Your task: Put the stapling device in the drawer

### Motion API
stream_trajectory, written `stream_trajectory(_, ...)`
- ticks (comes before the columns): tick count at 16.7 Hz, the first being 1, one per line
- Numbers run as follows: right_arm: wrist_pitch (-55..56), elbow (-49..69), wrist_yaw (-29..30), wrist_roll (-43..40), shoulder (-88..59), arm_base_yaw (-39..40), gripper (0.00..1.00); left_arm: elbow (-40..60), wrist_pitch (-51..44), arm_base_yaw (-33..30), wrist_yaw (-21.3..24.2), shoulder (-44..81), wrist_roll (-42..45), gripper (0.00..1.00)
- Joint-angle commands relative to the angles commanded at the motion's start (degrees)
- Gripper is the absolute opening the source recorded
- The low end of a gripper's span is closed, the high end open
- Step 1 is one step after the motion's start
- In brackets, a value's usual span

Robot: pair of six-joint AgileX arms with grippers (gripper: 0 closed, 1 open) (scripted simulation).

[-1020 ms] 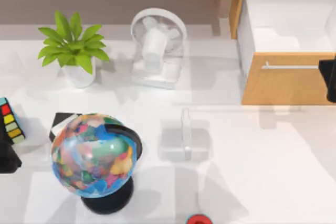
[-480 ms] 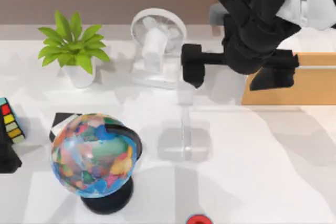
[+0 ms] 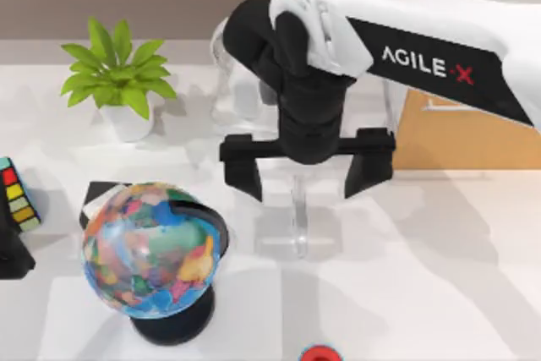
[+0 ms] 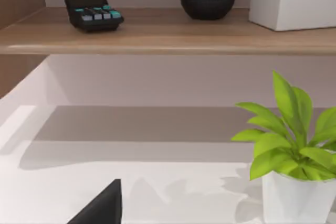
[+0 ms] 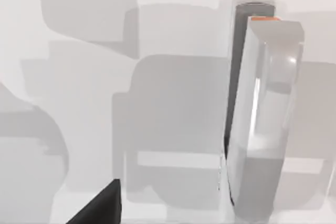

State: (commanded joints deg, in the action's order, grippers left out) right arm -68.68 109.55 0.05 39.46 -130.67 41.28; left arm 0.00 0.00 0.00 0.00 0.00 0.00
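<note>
The stapling device point(image 3: 299, 219) is a slim pale bar lying on the white table, right of the globe. My right gripper point(image 3: 304, 171) hovers above its far end, open, with one black finger point(image 3: 242, 173) on each side and wide of it. The right wrist view looks down on the stapling device point(image 5: 262, 114) from close by. The drawer point(image 3: 461, 137) stands at the back right with its light wood front showing; my right arm hides its inside. My left gripper point(image 3: 10, 255) is parked at the table's left edge.
A globe point(image 3: 152, 247) on a black stand sits front left, with a potted plant point(image 3: 118, 82) behind it. A white desk fan point(image 3: 226, 82) stands partly behind my right arm. A coloured cube point(image 3: 17, 196) is at the left edge. A shelf point(image 4: 168, 30) runs along the back.
My right arm has swung from over the drawer to the left and forward. Its open gripper now spans the stapling device's far end. The stapling device has not moved.
</note>
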Motion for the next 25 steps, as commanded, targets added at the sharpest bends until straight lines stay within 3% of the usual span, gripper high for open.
stream_trajectory(16,9.6,-6.9,0.0,0.1,-2.8,0.1,1.0,0.0,0.0,0.0,0.0,0.0,0.0,1.0)
stream_trajectory(25,9.6,-6.9,0.0,0.1,-2.8,0.1,0.32,0.0,0.0,0.0,0.0,0.0,0.0,1.0)
